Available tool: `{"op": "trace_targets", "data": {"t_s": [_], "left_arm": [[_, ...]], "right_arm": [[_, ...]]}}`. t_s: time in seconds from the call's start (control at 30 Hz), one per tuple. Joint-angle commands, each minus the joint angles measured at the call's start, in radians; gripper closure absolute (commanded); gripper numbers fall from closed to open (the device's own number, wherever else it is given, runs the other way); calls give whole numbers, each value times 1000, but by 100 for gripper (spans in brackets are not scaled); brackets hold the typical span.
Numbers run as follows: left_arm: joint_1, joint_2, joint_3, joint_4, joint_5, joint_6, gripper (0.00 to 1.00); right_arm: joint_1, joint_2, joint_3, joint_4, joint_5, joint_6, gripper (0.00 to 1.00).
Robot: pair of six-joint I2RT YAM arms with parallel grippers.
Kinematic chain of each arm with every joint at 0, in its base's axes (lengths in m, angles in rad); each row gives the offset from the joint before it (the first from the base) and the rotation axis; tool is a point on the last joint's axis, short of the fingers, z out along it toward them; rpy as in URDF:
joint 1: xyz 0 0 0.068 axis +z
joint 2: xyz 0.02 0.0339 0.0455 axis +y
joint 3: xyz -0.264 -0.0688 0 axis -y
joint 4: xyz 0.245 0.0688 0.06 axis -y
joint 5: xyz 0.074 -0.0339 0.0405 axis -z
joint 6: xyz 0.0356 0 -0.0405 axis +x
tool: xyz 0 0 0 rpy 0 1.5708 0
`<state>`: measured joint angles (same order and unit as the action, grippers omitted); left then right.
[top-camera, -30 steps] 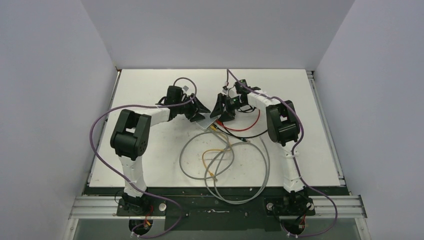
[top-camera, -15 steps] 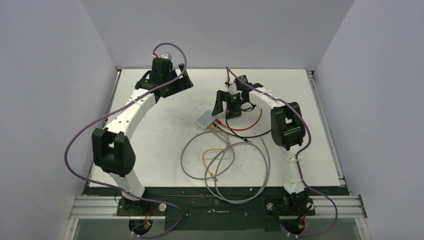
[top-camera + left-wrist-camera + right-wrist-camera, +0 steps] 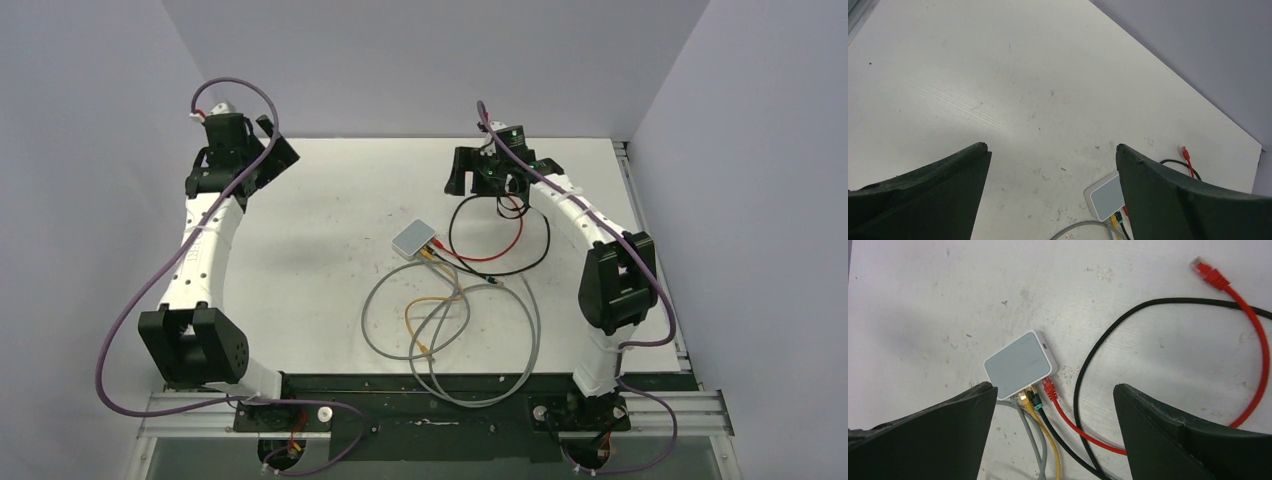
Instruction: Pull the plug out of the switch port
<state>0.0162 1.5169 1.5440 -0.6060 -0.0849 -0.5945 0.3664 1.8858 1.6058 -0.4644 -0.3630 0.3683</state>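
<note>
The switch (image 3: 418, 238) (image 3: 1020, 365) (image 3: 1105, 195) lies flat on the white table, a small light-grey box. Grey, yellow (image 3: 1027, 402) and black plugs sit in its near edge. A red plug (image 3: 1049, 388) lies with its tip at the switch's corner; I cannot tell whether it is seated. The red cable's other plug (image 3: 1205, 267) lies loose. My right gripper (image 3: 478, 180) (image 3: 1054, 386) hangs open above and behind the switch, holding nothing. Over the table's far left corner my left gripper (image 3: 268, 158) (image 3: 1050, 146) is raised, open and empty.
Grey cable loops (image 3: 450, 330) and a yellow cable (image 3: 430, 310) spread from the switch toward the near edge. A black cable (image 3: 500, 262) and the red cable (image 3: 512, 236) curl to its right, under the right arm. Grey walls enclose the table.
Both grippers have opened and left the switch. The left arm swung up and away to the far left corner. The right gripper lifted and drew back toward the far wall.
</note>
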Motion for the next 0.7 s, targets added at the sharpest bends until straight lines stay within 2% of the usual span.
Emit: {"op": "trace_targets", "data": {"t_s": [0.0,0.1,0.2,0.3,0.47,0.67], "left_arm": [[18,-31,-25,45,149,17,4],[-5,-24,-34,44,172,60,4],[-76,10,-7,-8,154,110,4],[-170,60,49,-65,96,185,4],[-368,170,136,-143,-19,286,4],[-494,325,211,-180,-59,366,4]], "right_arm": [[-8,-79,-23,61,134,-18,10],[-13,-123,-78,106,191,-21,10],[-29,-184,-192,203,203,-5,10],[-74,-216,-258,261,144,59,10],[-198,-168,-284,249,-74,150,10],[-200,-180,-329,249,-57,94,10]]}}
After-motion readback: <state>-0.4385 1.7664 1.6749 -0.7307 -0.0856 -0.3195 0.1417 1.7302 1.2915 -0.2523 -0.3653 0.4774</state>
